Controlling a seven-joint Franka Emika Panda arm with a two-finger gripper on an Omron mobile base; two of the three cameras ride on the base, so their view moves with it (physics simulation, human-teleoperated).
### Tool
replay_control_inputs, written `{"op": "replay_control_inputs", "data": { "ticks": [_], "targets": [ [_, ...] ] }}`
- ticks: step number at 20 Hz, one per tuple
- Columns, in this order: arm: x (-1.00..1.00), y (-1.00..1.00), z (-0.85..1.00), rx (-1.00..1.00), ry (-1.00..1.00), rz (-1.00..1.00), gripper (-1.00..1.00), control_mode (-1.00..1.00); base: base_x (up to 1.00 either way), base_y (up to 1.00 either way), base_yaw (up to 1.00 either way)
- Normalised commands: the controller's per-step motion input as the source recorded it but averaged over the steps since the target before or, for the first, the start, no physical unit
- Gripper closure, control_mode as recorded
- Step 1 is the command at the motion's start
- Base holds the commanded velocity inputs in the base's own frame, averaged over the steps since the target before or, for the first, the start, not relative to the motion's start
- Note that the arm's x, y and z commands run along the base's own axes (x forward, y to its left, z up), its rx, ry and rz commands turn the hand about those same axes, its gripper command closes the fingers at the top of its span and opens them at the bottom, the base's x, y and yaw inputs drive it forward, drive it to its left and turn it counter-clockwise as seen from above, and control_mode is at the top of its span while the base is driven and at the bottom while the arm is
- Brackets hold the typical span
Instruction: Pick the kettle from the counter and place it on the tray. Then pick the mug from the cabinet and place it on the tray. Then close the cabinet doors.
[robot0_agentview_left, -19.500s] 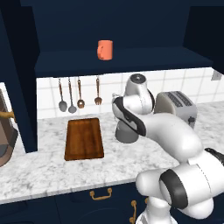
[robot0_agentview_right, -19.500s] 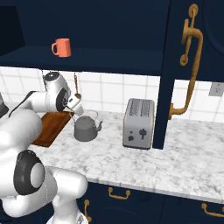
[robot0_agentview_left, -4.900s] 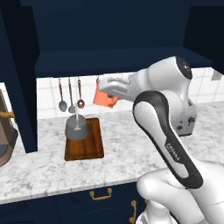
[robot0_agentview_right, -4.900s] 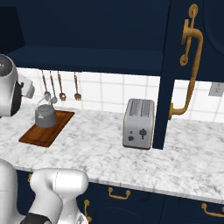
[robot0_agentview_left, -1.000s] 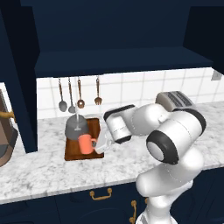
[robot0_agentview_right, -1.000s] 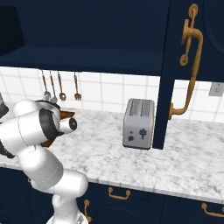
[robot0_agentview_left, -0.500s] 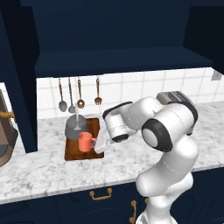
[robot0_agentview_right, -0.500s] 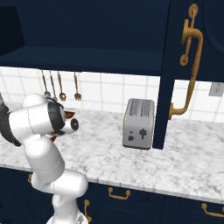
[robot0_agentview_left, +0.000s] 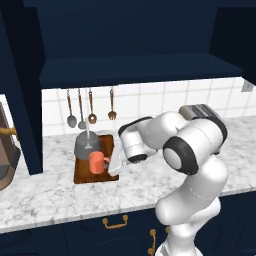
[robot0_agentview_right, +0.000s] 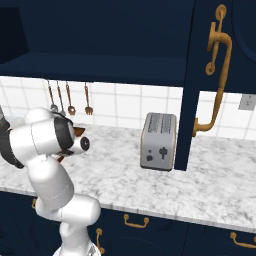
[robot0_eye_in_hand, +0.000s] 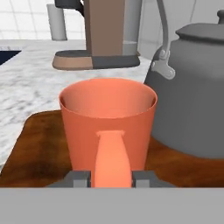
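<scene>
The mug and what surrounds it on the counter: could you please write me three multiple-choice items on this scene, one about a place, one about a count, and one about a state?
1. Where does the mug stand?
A. On the cabinet shelf
B. On the tray, beside the kettle
C. On top of the toaster

2. How many utensils hang on the tiled wall?
A. Two
B. Four
C. Six

3. How do the cabinet doors stand?
A. Open
B. Both closed
C. Taken off

Answers:
1. B, since the hand view shows the mug upright on the wooden board with the kettle next to it.
2. B, since the left base view shows four utensils in a row under the cabinet.
3. A, since the right base view shows a door swung out toward the camera and the shelf exposed.
</scene>
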Motion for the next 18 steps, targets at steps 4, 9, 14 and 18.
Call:
{"op": "replay_control_inputs", "data": {
  "ticks": [4,9,14,18],
  "targets": [
    [-0.06,-0.12,0.31,0.0,0.0,0.0,-1.0,-1.0,0.0,0.0,0.0],
    [-0.25,-0.22,0.55,0.02,0.0,0.0,-1.0,-1.0,0.0,0.0,0.0],
    [-0.52,-0.26,0.76,0.06,0.0,0.0,-1.0,-1.0,0.0,0.0,0.0],
    [-0.72,-0.24,0.78,0.01,0.0,0.01,-1.0,-1.0,0.0,0.0,0.0]
  ]
}}
